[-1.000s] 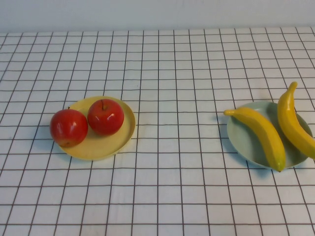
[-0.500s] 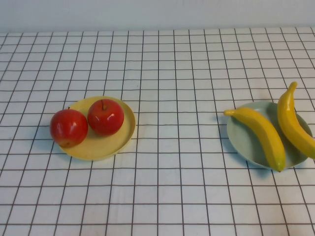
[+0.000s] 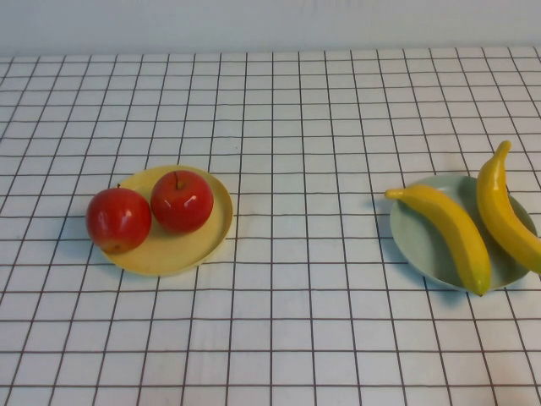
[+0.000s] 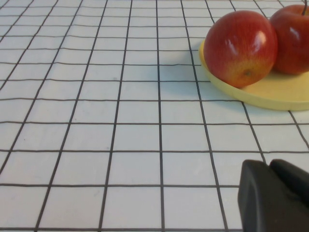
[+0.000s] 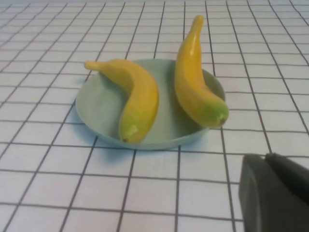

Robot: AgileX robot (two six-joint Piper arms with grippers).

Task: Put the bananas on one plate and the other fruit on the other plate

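Already both bananas (image 3: 461, 233) lay on the blue-green plate (image 3: 423, 245) at the frame's right, both apples (image 3: 148, 211) on the yellow plate (image 3: 215, 233) at left. Each wrist view caught only a dark corner of the left gripper (image 4: 275, 198) and right gripper (image 5: 275, 193), so their openness couldn't be told. One apple overhung the rim; a nudge might have rolled it off.

Bright even light; soft shadows; glare on apples (image 4: 240, 47).

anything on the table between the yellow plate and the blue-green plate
Nothing: the high view shows only bare checked tablecloth between the pale yellow plate and pale blue-green plate.
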